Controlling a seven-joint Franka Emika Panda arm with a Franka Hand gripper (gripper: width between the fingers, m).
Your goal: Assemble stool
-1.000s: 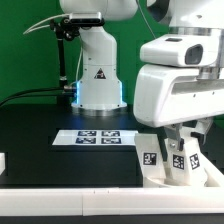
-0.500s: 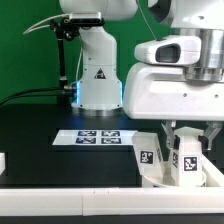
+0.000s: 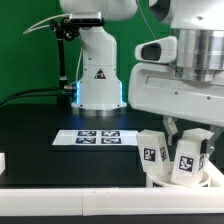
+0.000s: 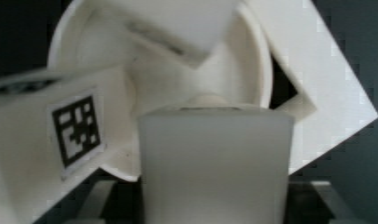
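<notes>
The hand [image 3: 188,133] grips a white leg [image 4: 212,160], holding it upright over the round seat [image 3: 185,180] at the bench's [image 3: 40,135] near edge, on the exterior view's right, beside another tagged leg [image 3: 153,150].

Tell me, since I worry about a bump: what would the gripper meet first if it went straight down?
Most likely the round seat right under the gripper, which looks closed on a tagged leg; that leg would touch first. Depth is unclear.
</notes>
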